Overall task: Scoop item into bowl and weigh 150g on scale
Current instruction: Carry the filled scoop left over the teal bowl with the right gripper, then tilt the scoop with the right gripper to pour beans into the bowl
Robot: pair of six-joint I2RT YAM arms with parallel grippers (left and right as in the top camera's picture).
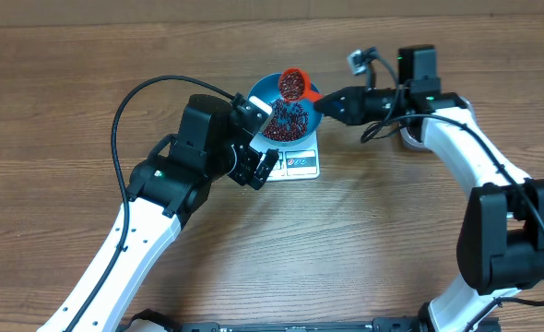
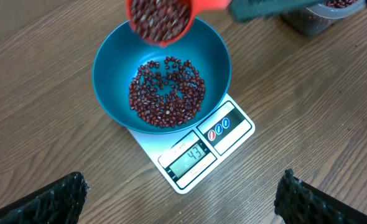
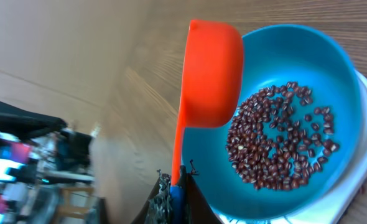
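Observation:
The bright-blue bowl (image 1: 256,100) stands on the white scale (image 1: 301,163), and a thin layer of dark red beans (image 1: 289,122) covers its bottom. My right gripper (image 1: 323,101) is shut on the handle of an orange scoop (image 1: 292,83). The scoop is full of beans and tilted over the bowl's far rim. In the right wrist view the scoop (image 3: 211,74) shows its underside above the bowl (image 3: 333,68), with my right gripper (image 3: 177,186) clamped on the handle. My left gripper (image 2: 182,199) hangs open in front of the scale (image 2: 233,127), which reads 43.
A clear tub (image 2: 320,15) holding more beans stands at the back right, behind the right arm. The left arm (image 1: 180,175) crowds the bowl's left side. Brown wooden tabletop (image 1: 364,240) lies all around.

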